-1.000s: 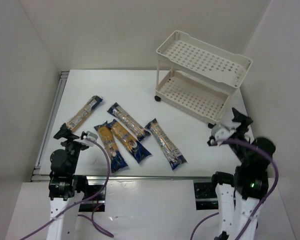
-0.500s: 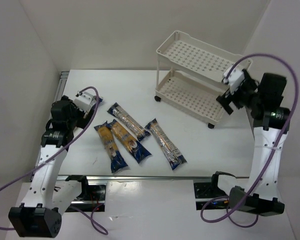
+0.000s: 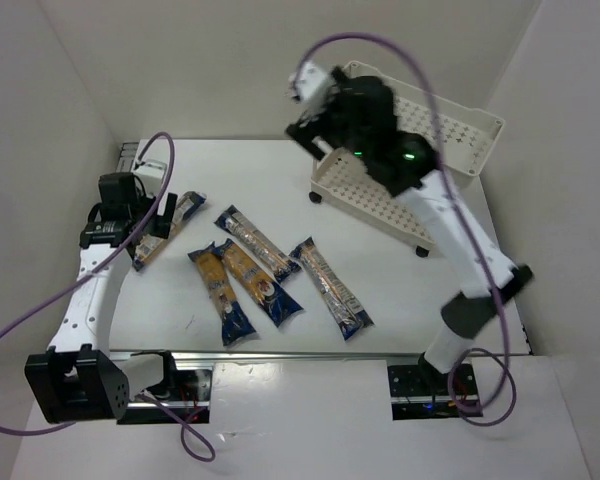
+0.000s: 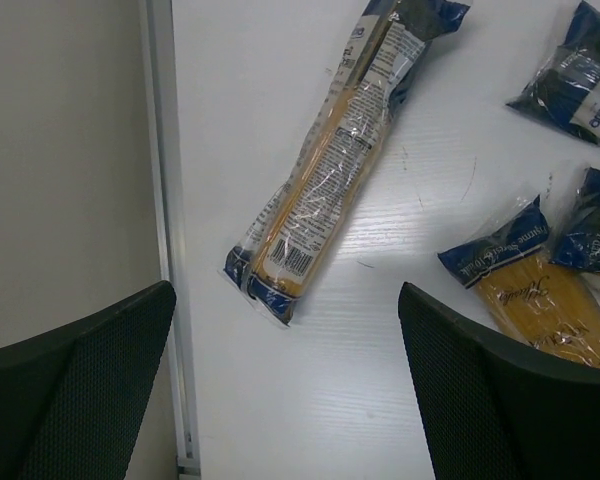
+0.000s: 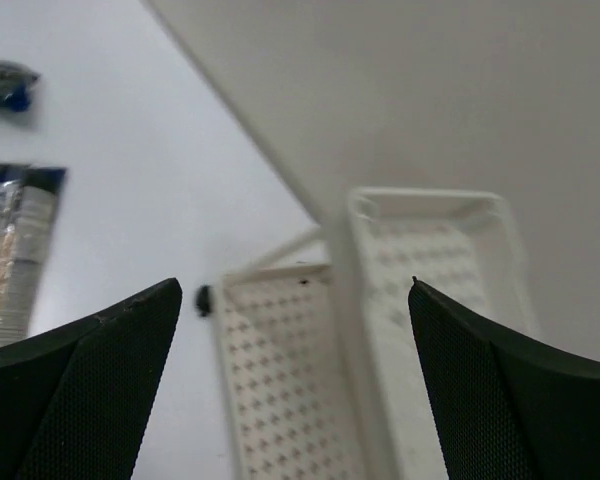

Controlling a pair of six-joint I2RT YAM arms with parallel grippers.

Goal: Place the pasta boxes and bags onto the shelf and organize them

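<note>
Blue-ended spaghetti packets (image 3: 330, 287), five, lie on the table (image 3: 400, 285) near one shelf (image 3: 365, 190).

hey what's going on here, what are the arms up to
Two robot arms are set to load spaghetti packets onto a shelf. All five packets lie on the table, and none is on the shelf yet. The left gripper hovers open over the leftmost packet, by the table's left edge, not gripping it. The right gripper is open and empty, raised high near the shelf.
</note>
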